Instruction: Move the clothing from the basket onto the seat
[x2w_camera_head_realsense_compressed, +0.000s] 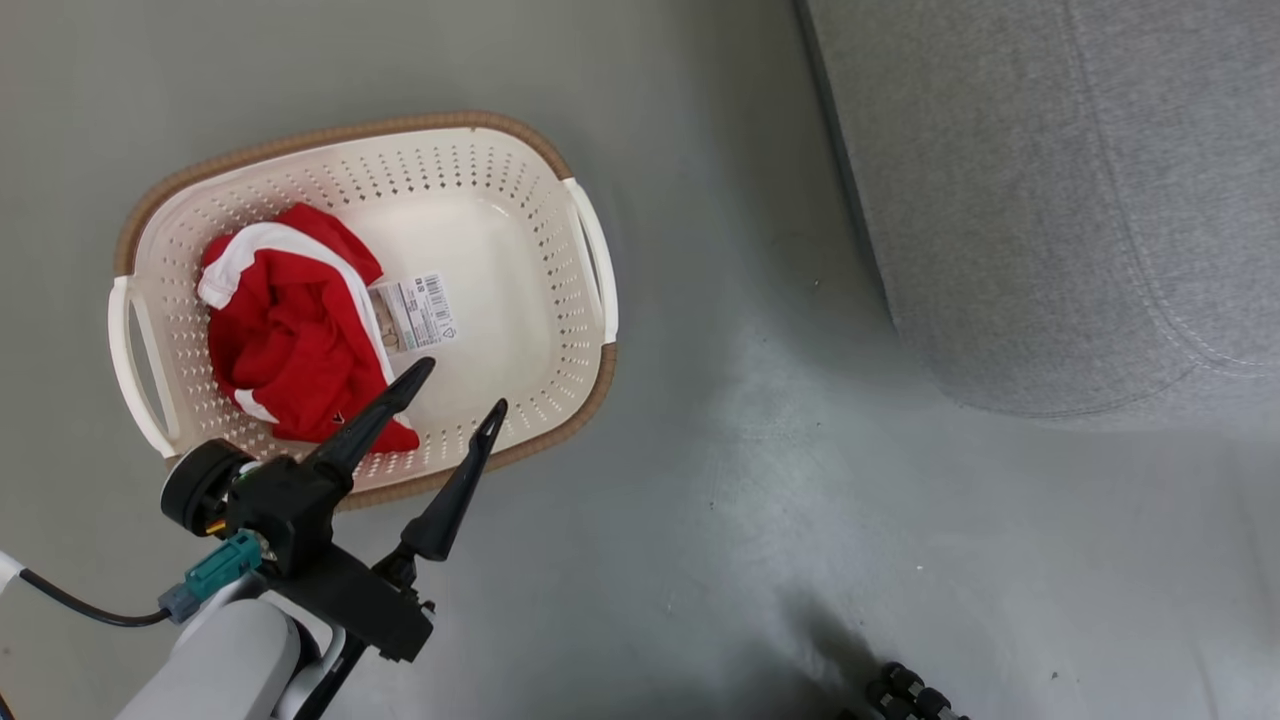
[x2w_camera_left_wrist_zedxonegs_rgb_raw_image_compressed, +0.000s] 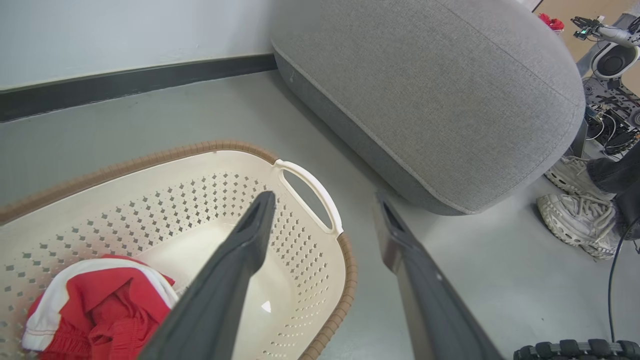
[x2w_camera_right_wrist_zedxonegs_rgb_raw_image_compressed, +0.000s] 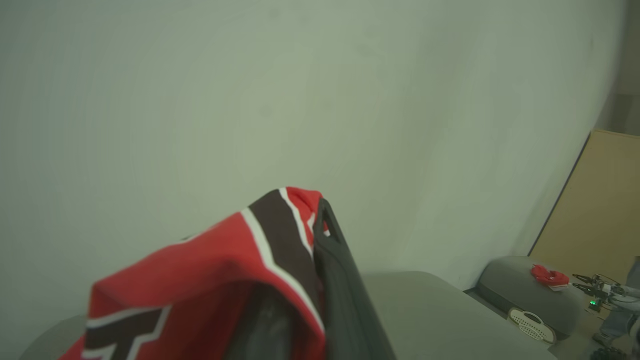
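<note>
The coming move turns on the left gripper and the red piece with white trim lying in the basket. That gripper hangs over the basket's near rim with its 2 fingers spread wide and nothing between them, pointing toward the basket's bare middle and the paper label. The garment lies to the left of that line, bunched against the basket's left end. In the head view 1 fingertip overlaps its near corner (whether it touches the cloth I cannot tell). The heap's long axis runs from the far side to the near side, across the basket's short width. As I judge it, the left arm is much the nearer and needs to swing left and down. The right gripper is clamped on the jersey, held high before a pale wall. The seat stands well apart to the right of the basket.
</note>
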